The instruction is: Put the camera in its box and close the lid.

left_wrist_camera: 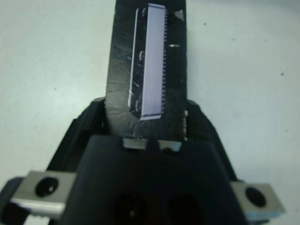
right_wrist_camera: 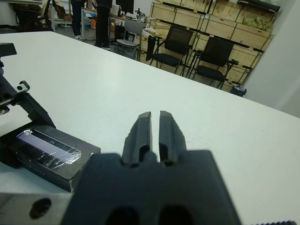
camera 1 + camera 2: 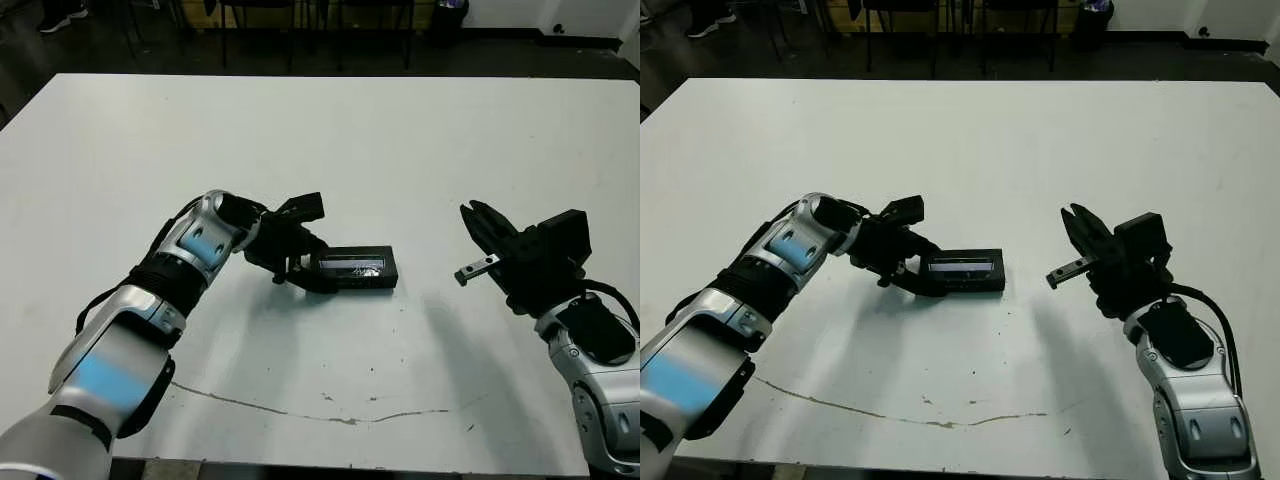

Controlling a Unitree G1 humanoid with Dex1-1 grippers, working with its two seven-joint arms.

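Lid [image 3: 355,267] sits on the box; your left gripper [image 3: 303,268] clasps its end. Right gripper [image 2: 155,131] idles, fingers pressed together. Next, release cleanly.

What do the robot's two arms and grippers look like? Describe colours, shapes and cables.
Both arms have silver-grey shells with black joints. The left arm shows a blue sheen; the right arm carries a black cable. The left gripper and right gripper are black, with metal brackets.

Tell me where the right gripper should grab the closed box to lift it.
Likely the free short end of the box, from the robot's right: it lies flat and long, and the left gripper sits at the other end. The right gripper would open first.
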